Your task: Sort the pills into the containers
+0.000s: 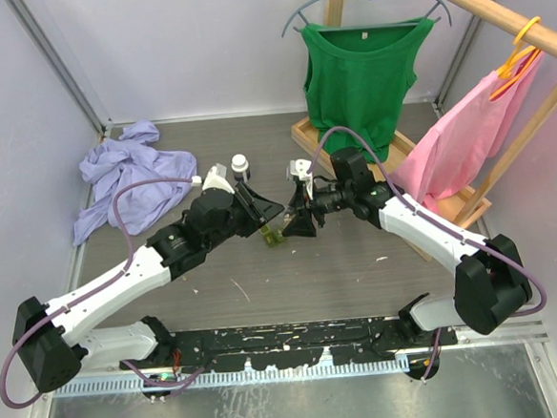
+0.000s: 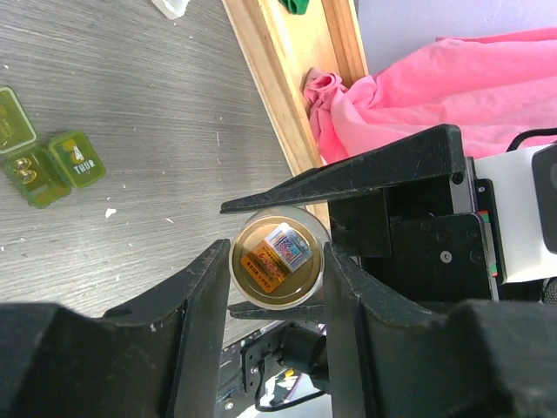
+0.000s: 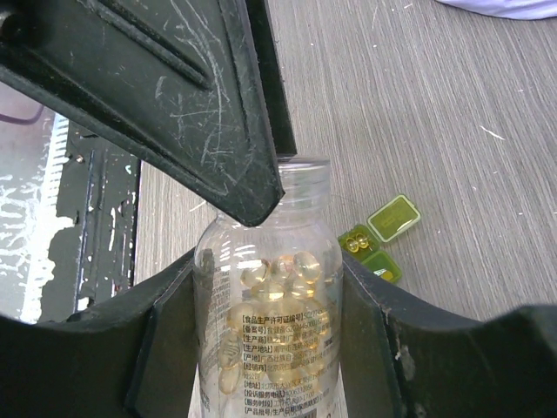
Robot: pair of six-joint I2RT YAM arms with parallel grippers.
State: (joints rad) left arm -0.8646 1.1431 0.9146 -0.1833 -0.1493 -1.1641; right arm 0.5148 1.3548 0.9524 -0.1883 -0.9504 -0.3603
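Keep right gripper (image 3: 265,261) clamped on pill bottle (image 3: 270,348); cannot tell whether left gripper (image 2: 277,252), flanking its mouth, grips. Unscrew bottle's cap with left gripper before tipping out any softgels (image 3: 287,270).

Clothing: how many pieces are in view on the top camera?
3. A lavender garment crumpled at far left; a green tank top hanging on the wooden rack; a pink garment hanging at its right end. More could hide behind these.

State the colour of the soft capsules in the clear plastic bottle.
Golden yellow, translucent; the soft capsules in the clear plastic bottle show best in the right wrist view.
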